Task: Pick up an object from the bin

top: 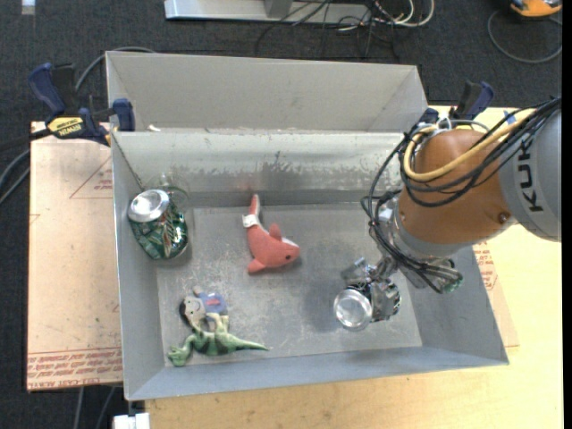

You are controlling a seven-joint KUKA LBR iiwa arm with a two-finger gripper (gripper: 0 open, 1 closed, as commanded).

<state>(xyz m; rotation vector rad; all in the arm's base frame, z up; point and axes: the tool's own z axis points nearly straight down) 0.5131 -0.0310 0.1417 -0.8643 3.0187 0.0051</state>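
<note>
Silver and round, a shiny metal can (351,309) lay at the near right of the grey metal bin (268,164), the gripper (382,295) low just beside it; its grip's width could not be told. Probably the grasping step; next called for closing squarely, then lifting.

1 arm (539,190) enters from the right, bent downward. At its end bulges an orange wrist cover (447,195), w/ yellow & black cables (413,155) looped over it. The gripper (374,293) hangs below, angled down-left.
</note>
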